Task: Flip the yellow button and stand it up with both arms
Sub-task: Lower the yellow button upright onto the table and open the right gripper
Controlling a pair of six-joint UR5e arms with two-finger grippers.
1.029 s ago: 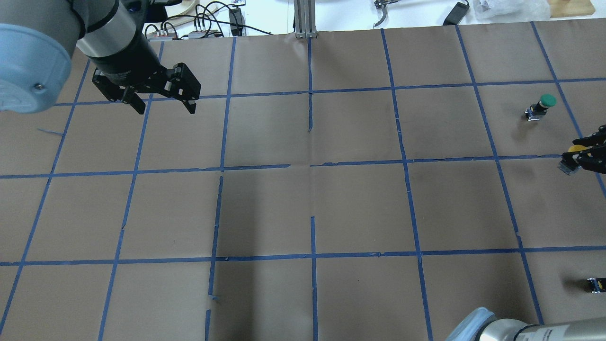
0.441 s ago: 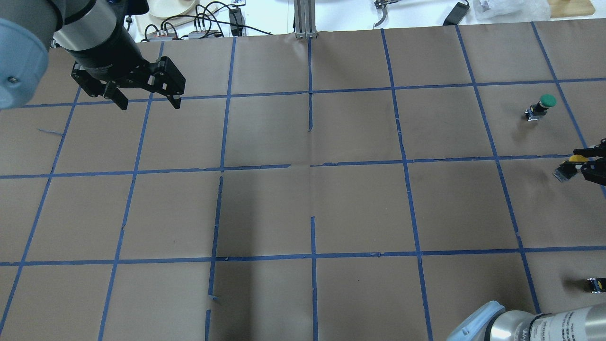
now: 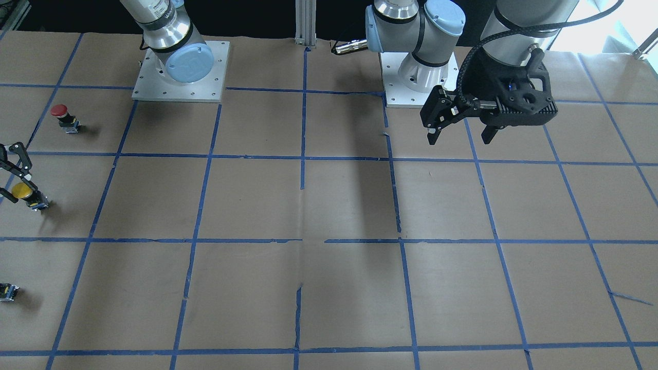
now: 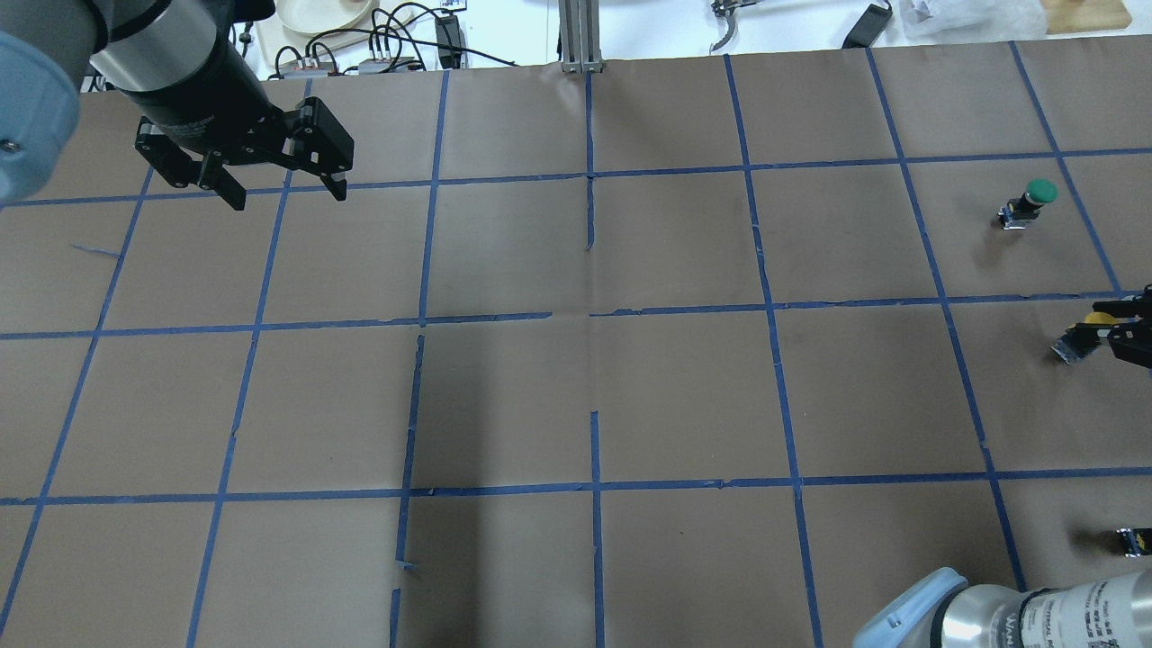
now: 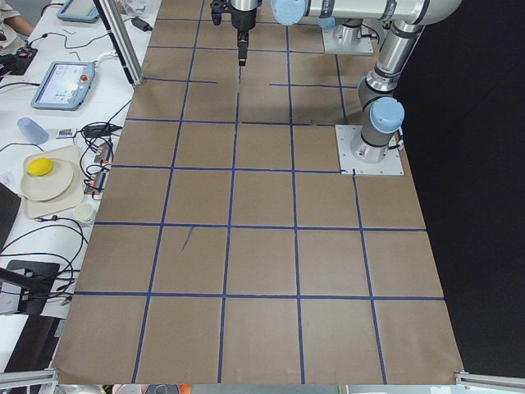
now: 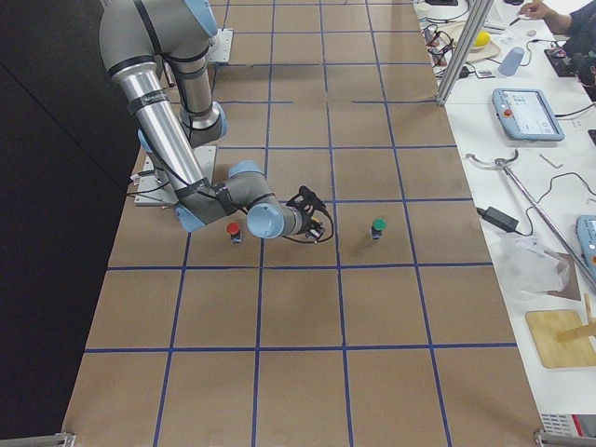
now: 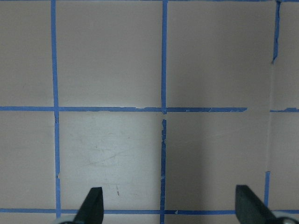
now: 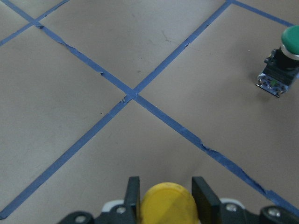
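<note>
Between the two flat black fingers (image 8: 133,196) of my right gripper (image 8: 167,184), I am holding the yellow button (image 8: 168,205), a small push-button switch with a smooth, domed yellow mushroom cap on a blocky black-grey body. The fingers are pressing narrowly against either side of the cap, which is sitting right at my wrist camera's lower edge. Seen from across the table, the switch is leaning, its cap toward my fingers and its body slanting down toward the matte brown paper table covering (image 8: 93,56). I cannot tell whether its base is touching the paper.

Just past the cap, two flat strips of blue tape (image 8: 131,95) are crossing, their edges nicked and slightly wrinkled. Beyond that crossing, well apart from my fingers, a green-capped push-button (image 8: 280,65) is standing cap-up on a dark squarish body, with only paper and a tape line lying between us. On my other side, nearer my base, a red-capped push-button (image 3: 64,117) is standing on the same kind of dark body, so the yellow one is sitting roughly between the two.

Far across the table, my left gripper (image 4: 288,198) is hovering above a tape crossing with its black fingers spread wide.
</note>
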